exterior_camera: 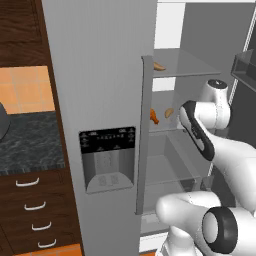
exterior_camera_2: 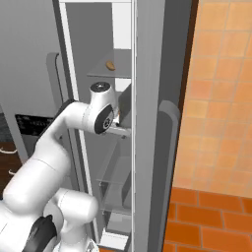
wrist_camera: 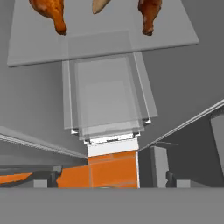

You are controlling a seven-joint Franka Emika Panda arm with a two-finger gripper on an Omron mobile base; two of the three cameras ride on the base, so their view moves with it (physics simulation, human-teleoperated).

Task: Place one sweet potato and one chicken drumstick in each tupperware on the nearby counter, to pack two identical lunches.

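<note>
Gripper open, empty, inside fridge; drumstick, sweet potato, second drumstick lay on glass shelf, awaiting pickup

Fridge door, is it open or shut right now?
Open: the fridge door is swung aside, showing the glass shelf with two drumsticks and a sweet potato.

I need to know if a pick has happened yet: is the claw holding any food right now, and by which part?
Nothing is held. In the hand view two drumsticks and a sweet potato lie on the fridge shelf, ungrasped.
</note>
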